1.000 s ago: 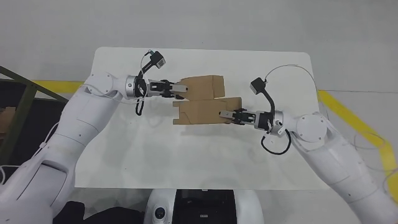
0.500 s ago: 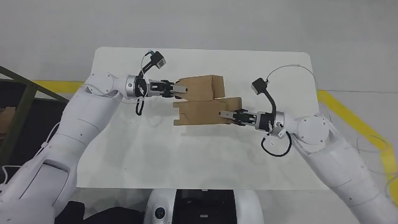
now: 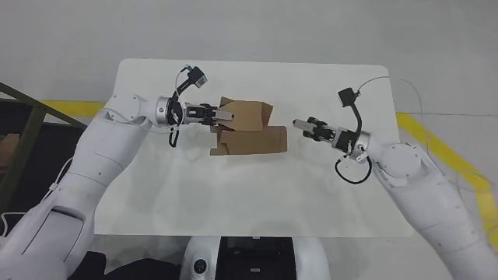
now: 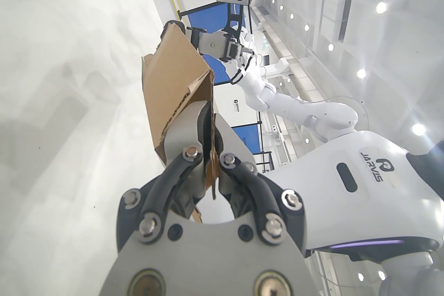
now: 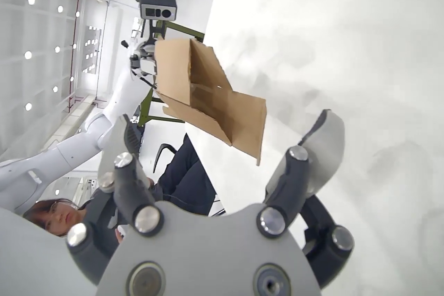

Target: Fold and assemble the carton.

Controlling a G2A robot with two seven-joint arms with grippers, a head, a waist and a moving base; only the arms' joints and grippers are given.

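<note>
A brown cardboard carton (image 3: pixel 247 126) (image 5: pixel 208 96) (image 4: pixel 173 82) is partly opened near the middle of the white table (image 3: pixel 249 194), one flap lying toward the front. My left gripper (image 3: pixel 226 113) (image 4: pixel 208 137) is shut on the carton's left edge, holding a panel between its fingers. My right gripper (image 3: pixel 299 124) (image 5: pixel 225 134) stands open a short way to the right of the carton, apart from it, with nothing between its fingers.
White table surface stretches all around the carton, with free room at the front and back. A dark green frame (image 3: pixel 23 117) stands beside the table's left edge. A yellow floor line (image 3: pixel 424 136) runs past the right side.
My right gripper has let go of the carton's right end and drawn back to the right, opening. The carton has shifted slightly left and opened up more, still held by the left gripper.
</note>
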